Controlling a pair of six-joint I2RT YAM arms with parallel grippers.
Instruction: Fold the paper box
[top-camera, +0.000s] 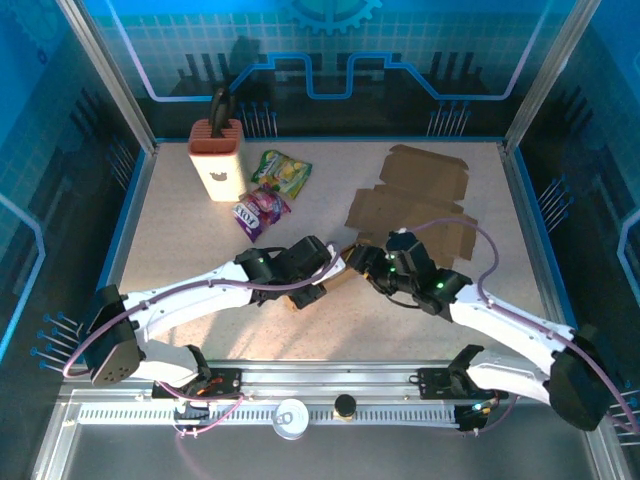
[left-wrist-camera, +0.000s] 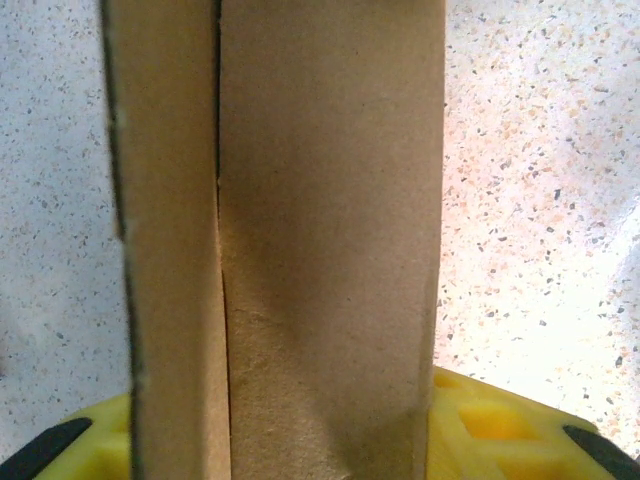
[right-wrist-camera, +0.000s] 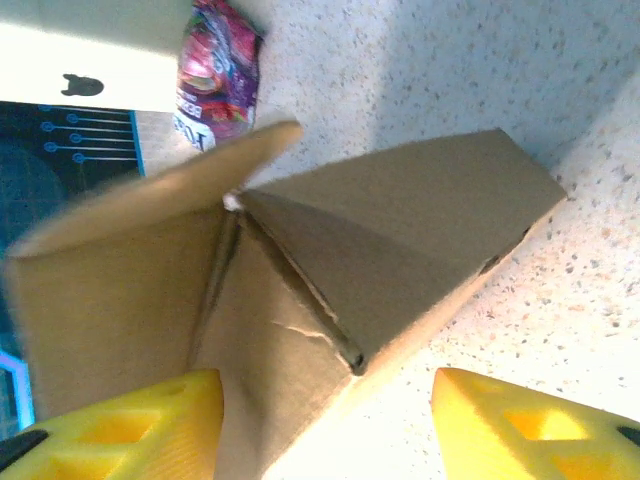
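Left tool (left-wrist-camera: 280, 445) gripped the half-folded paper box (right-wrist-camera: 400, 240) between its yellow fingers, mid-table (top-camera: 180, 240) and toward the near edge. Right tool (right-wrist-camera: 330, 410) sat just right of it, fingers spread wide, a box corner between them.

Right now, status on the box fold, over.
Left claw clamped on paper box. Right claw open, box corner between its fingers. Box partly folded. Snack bags and white holder apart, back left.
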